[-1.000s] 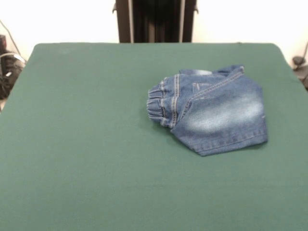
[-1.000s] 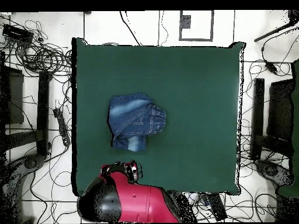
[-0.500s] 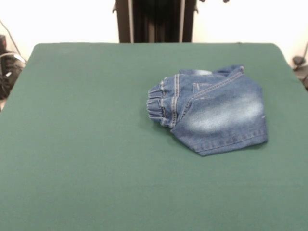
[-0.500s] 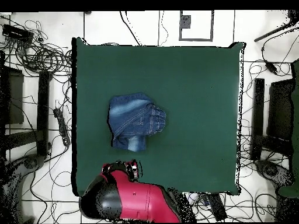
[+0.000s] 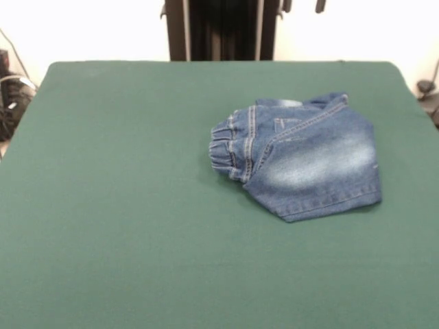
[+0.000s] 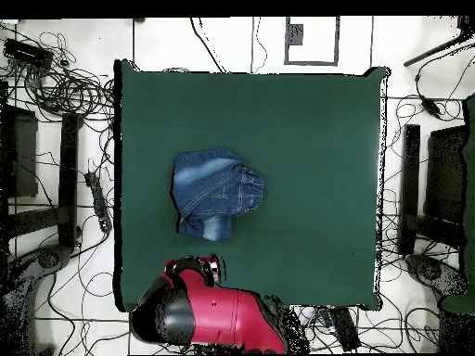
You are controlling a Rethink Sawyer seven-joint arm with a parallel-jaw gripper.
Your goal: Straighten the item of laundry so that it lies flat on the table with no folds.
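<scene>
The item of laundry (image 5: 302, 161) is a small pair of faded blue jeans lying folded over on itself, right of the middle of the green table (image 5: 123, 205). Its gathered waistband points left. In the overhead view the jeans (image 6: 215, 193) lie on the left half of the table (image 6: 315, 139). My gripper (image 5: 302, 5) shows only as two dark tips at the top edge, spread apart and empty, high above the table's far edge behind the jeans. From above, the red arm (image 6: 209, 311) sits at the table's near edge, just below the jeans.
Tangled cables (image 6: 65, 83) and dark stands (image 6: 436, 185) surround the table on the floor. The table's edge is clear of the jeans' left side in the overhead view.
The gripper's tips have come down into the top edge of the front view. The arm has shifted slightly in the overhead view. The jeans have not moved.
</scene>
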